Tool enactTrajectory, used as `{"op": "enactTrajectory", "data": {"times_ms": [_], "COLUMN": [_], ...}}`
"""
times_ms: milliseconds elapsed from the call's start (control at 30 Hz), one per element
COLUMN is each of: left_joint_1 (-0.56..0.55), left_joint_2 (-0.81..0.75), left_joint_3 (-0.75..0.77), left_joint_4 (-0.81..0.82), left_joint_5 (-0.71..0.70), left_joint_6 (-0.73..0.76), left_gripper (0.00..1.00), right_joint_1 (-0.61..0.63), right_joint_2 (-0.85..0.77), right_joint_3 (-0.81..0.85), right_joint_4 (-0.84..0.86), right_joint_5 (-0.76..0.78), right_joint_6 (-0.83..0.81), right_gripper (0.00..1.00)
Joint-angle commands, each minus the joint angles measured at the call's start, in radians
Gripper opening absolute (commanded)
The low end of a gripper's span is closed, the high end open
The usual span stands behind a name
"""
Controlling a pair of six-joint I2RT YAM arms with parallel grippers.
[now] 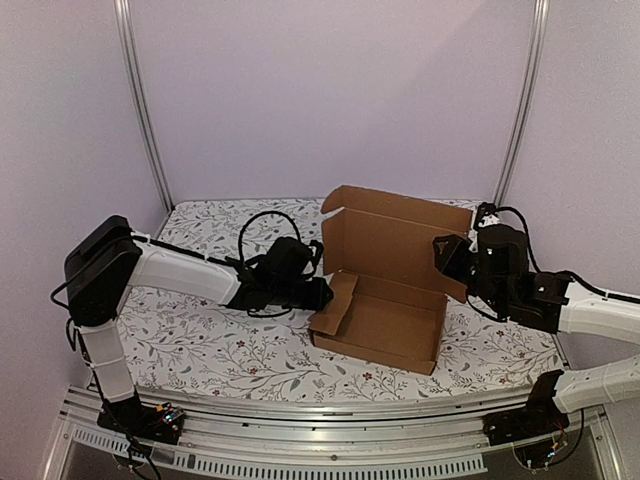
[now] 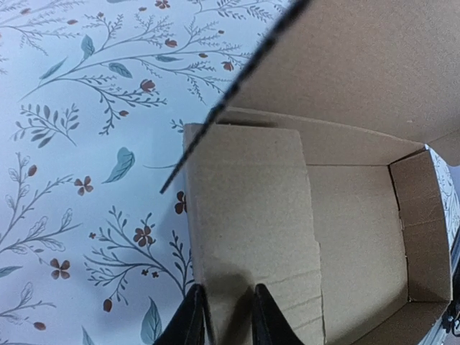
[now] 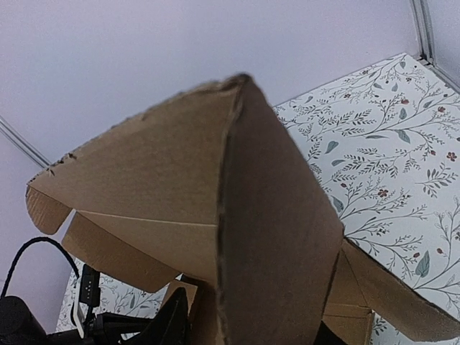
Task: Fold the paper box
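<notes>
Soft, even light from above, faint shadows inside the brown corrugated cardboard box (image 1: 385,322), nearest cardboard blurred in right wrist view, top view slightly grainy.

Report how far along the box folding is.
Done: the paper box has its base formed, with front and right walls standing. In hand: the left gripper is at the left side flap, which leans inward over the box; the right gripper sits at the right edge of the raised lid, apparently steadying it. Left: finish folding that flap in, then close the lid.
</notes>
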Motion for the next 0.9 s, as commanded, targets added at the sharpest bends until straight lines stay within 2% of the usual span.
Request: {"op": "enactTrajectory", "data": {"times_ms": [0, 200, 300, 867], "left_joint_1": [-0.031, -0.049, -0.061, -0.123], "left_joint_2": [0.045, 0.052, 0.057, 0.041], "left_joint_3": [0.019, 0.035, 0.038, -0.010], "left_joint_4": [-0.083, -0.123, -0.137, -0.139], "left_joint_5": [-0.019, -0.037, -0.048, -0.146], "left_joint_6": [0.024, 0.028, 0.028, -0.013], "left_gripper": [0.19, 0.13, 0.13, 0.42], "right_joint_1": [-0.006, -0.005, -0.006, -0.005], "right_joint_2": [-0.028, -0.050, -0.060, -0.135], "right_joint_3": [-0.026, -0.050, -0.066, -0.135], "right_joint_4": [-0.006, -0.007, -0.007, -0.011], "right_joint_5": [0.011, 0.011, 0.009, 0.006], "right_joint_6": [0.009, 0.017, 0.024, 0.055], "right_gripper": [0.41, 0.41, 0.41, 0.42]}}
